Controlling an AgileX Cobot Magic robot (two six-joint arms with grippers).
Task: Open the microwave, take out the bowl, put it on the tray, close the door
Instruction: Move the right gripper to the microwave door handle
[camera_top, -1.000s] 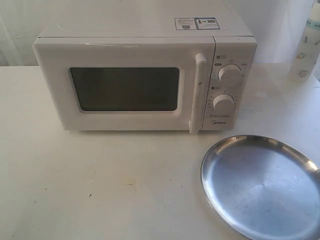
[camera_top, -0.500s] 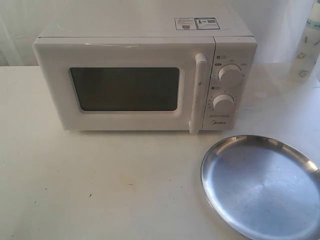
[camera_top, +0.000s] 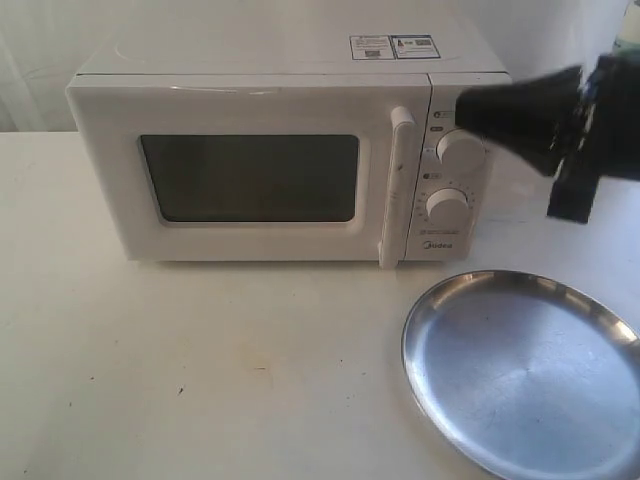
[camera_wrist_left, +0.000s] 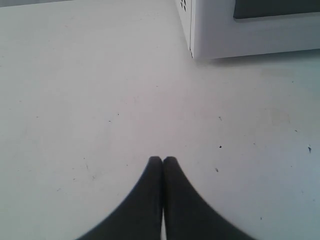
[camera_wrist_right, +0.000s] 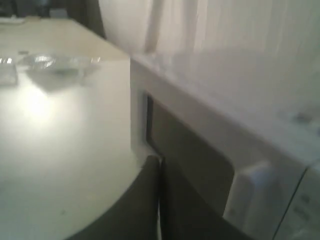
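While the left gripper (camera_wrist_left: 162, 161) and right gripper (camera_wrist_right: 159, 161) sit with fingers together, the door (camera_top: 250, 180) is shut; its rigid, smooth vertical handle (camera_top: 397, 185) is judged the best grip point.

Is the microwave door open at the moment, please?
No, the door sits flush and shut in the exterior view, with no gap along its handle side.

My table (camera_top: 200, 380) is white and matte, marked with a faint yellowish stain (camera_top: 255, 362) and a few small dark specks (camera_wrist_left: 220, 147) scattered over its surface. Behind it hangs a pale curtain (camera_wrist_right: 200, 30) in soft vertical folds, lit from behind. Far off on the table I see something clear and glassy (camera_wrist_right: 60, 65), too blurred for me to name.
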